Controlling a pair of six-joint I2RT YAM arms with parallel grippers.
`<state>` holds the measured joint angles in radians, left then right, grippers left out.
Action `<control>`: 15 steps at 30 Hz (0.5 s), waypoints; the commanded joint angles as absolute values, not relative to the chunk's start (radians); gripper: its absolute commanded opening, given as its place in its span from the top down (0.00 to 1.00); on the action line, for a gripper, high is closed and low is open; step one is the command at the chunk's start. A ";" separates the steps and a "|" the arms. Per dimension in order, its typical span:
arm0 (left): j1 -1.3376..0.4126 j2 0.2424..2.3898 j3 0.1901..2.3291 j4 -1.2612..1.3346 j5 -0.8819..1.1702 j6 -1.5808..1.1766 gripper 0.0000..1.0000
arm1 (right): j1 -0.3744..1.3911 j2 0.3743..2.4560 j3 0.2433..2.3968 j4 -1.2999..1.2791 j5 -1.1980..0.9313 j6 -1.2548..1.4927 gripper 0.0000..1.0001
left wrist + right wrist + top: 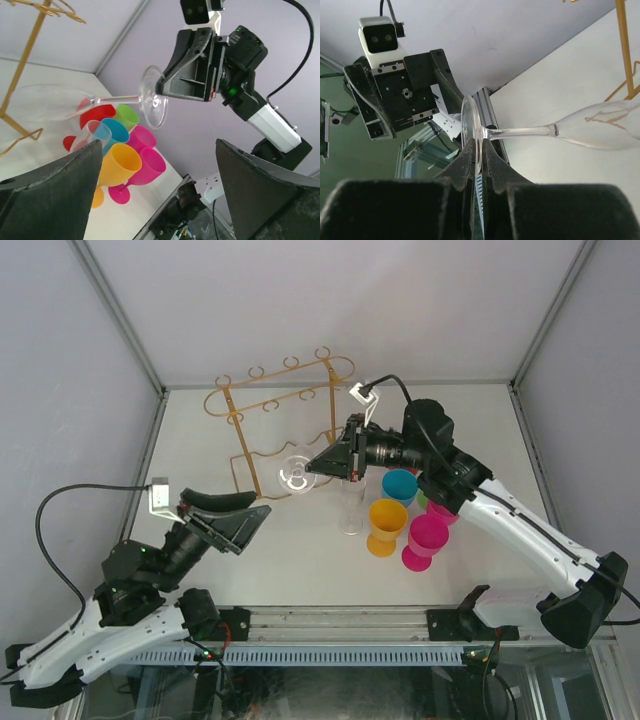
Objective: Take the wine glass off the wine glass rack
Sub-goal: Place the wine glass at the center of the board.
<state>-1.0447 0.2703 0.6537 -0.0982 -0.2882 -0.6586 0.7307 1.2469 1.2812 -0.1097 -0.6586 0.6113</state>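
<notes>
Since the right tool (479, 152) is clamped thin on the foot of the wine glass (530, 132), the glass hangs sideways above the counter (300, 560), stem level, bowl pointing at the wine glass rack (270, 395); it hangs from none of the top rails, so the lift-off looks done; the bowl sits low beside a gold post, and I cannot tell whether it touches the wire; what seems left is drawing it clear and setting it down; the left tool (250, 520) gapes wide, holding nothing, near the glass but apart from it.
</notes>
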 commanded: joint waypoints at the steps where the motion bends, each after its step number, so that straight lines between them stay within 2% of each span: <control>1: -1.041 0.335 0.641 0.015 -0.213 -0.740 0.05 | 0.766 1.239 1.297 -0.014 -0.649 0.541 1.00; 7: -1.040 0.405 0.597 0.116 -0.218 -0.883 0.25 | 0.785 1.237 1.287 -0.008 -0.649 0.511 1.00; 10: -1.041 0.414 0.566 0.199 -0.193 -0.912 0.29 | 0.785 1.234 1.279 -0.005 -0.656 0.505 1.00; 15: -1.042 0.432 0.562 0.232 -0.179 -0.915 0.41 | 0.790 1.233 1.274 -0.005 -0.674 0.502 1.00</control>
